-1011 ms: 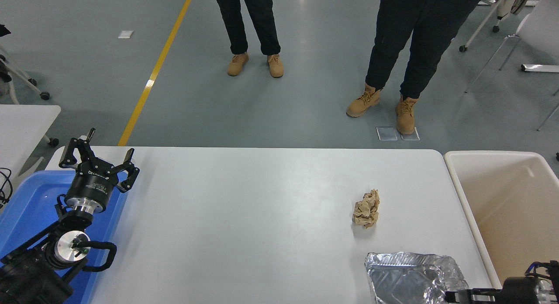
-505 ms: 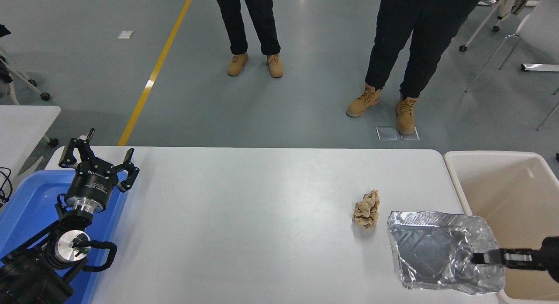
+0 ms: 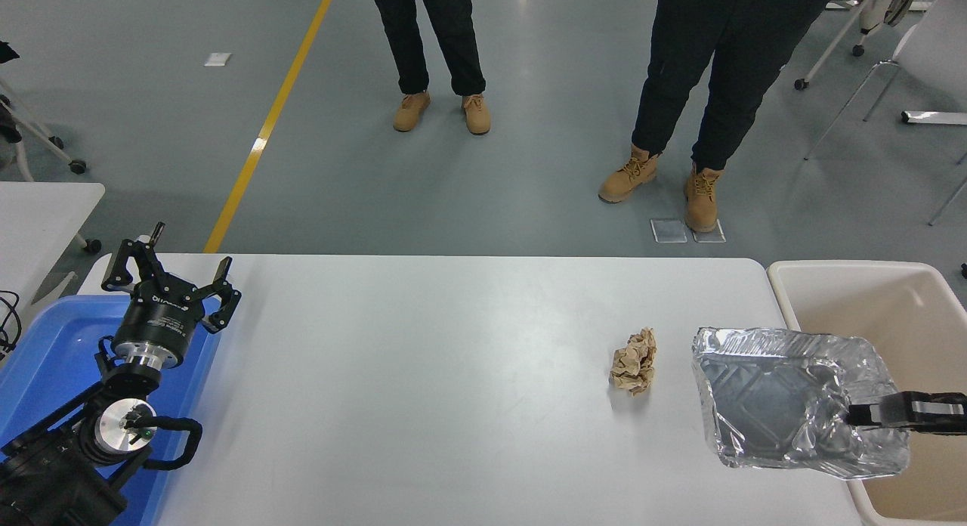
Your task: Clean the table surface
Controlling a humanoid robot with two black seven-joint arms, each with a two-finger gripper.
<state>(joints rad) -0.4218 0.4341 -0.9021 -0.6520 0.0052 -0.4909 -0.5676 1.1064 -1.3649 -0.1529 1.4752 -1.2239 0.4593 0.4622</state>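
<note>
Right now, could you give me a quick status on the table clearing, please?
Right gripper shut on foil tray, held over table surface edge by beige bin. Left gripper open, parked above blue bin. Crumpled brown paper remains.

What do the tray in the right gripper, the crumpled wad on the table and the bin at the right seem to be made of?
The foil tray, held at its rim by the right gripper, looks like thin aluminium: mirror-bright, creased, with embossed ribs. The paper wad looks like matte brown kraft paper, sharply crumpled. The beige bin is probably plastic: smooth walls, rounded moulded rim.
</note>
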